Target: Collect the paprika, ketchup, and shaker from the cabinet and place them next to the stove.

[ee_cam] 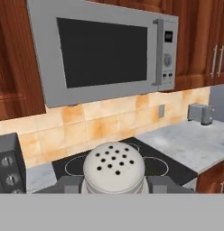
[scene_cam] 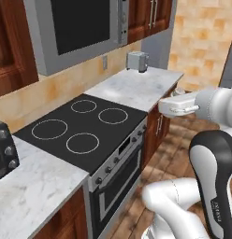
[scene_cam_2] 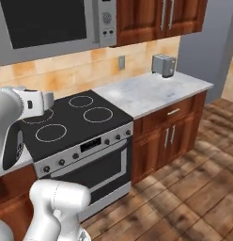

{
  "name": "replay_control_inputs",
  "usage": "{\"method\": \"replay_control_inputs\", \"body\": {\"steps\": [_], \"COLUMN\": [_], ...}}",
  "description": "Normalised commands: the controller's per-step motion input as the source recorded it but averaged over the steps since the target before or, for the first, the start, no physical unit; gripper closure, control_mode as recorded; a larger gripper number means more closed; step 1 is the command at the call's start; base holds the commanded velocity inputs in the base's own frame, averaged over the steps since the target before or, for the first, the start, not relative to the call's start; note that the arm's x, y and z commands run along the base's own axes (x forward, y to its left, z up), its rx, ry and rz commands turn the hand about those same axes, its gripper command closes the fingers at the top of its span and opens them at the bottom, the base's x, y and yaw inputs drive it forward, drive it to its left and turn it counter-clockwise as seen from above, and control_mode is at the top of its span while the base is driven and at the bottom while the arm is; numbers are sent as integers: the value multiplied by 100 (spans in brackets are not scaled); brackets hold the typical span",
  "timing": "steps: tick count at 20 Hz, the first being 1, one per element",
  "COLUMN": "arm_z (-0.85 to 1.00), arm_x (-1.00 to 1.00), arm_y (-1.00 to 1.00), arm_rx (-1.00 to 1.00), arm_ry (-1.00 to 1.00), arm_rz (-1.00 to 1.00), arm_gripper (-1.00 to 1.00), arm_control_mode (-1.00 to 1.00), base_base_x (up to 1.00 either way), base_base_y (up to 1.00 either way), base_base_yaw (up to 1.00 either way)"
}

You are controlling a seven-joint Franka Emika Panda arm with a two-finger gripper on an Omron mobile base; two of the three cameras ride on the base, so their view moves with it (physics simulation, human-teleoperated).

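Note:
The shaker, white-grey with a domed top full of small holes, stands upright low in the middle of the hand view. My gripper is shut on it, one dark finger on each side. Behind the shaker lies the stove, a black glass cooktop with white ring burners. From the base views, the stove sits between two marble counters, and my white hand hovers in front of it, over the floor. The paprika and the ketchup are out of view.
A grey microwave hangs over the stove. A marble counter runs right of the stove with a toaster at its far end. Left of the stove, another counter carries a dark toaster oven. Wooden wall cabinets flank the microwave.

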Motion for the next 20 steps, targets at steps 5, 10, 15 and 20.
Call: {"method": "replay_control_inputs", "body": {"steps": [5,10,15,20], "arm_z": [0,0,0,0], "arm_x": [0,0,0,0], "arm_y": [0,0,0,0], "arm_rx": [0,0,0,0], "arm_ry": [0,0,0,0], "arm_rz": [0,0,0,0], "arm_gripper": [100,100,100,100], "arm_control_mode": [100,100,100,100], "base_base_x": [18,47,67,75], "base_base_y": [-3,-13,-25,-28], "base_base_yaw": [47,46,45,41]}}
